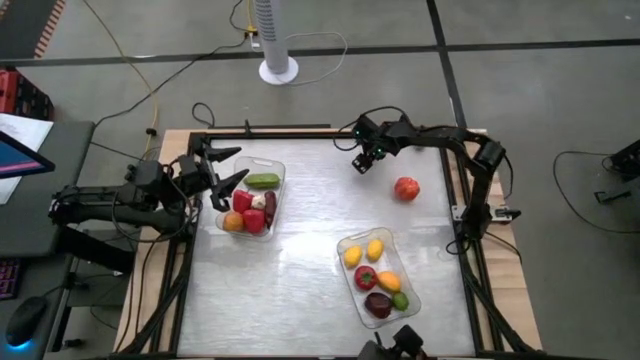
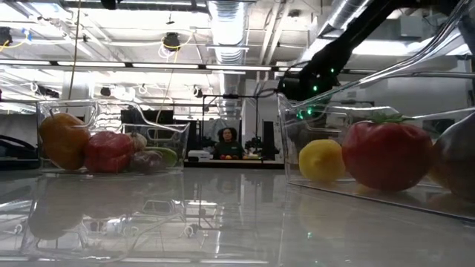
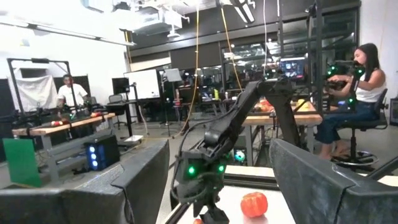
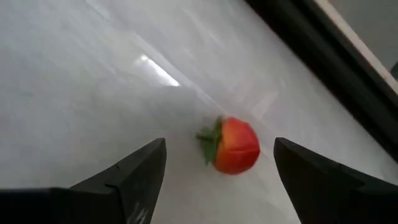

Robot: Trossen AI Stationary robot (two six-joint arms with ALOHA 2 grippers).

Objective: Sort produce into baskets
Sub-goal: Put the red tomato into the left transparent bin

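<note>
My right gripper (image 1: 361, 160) is open at the table's far middle, its fingers on either side of a small red-orange fruit with green leaves (image 4: 233, 145) that lies on the table, without touching it. A red tomato (image 1: 406, 188) lies on the table to the right of that gripper. My left gripper (image 1: 232, 166) is open and empty over the left end of the left clear basket (image 1: 278, 170), which holds a green piece (image 1: 263, 181), red pieces, an orange one (image 1: 232, 222) and a pale one. The right basket (image 1: 345, 243) holds yellow, red, orange, maroon and green pieces.
A black frame runs round the table's edge (image 1: 300, 133). Bare tabletop (image 1: 300, 270) lies between the two baskets and toward the near edge. People sit at benches in the room beyond the table (image 3: 354, 93).
</note>
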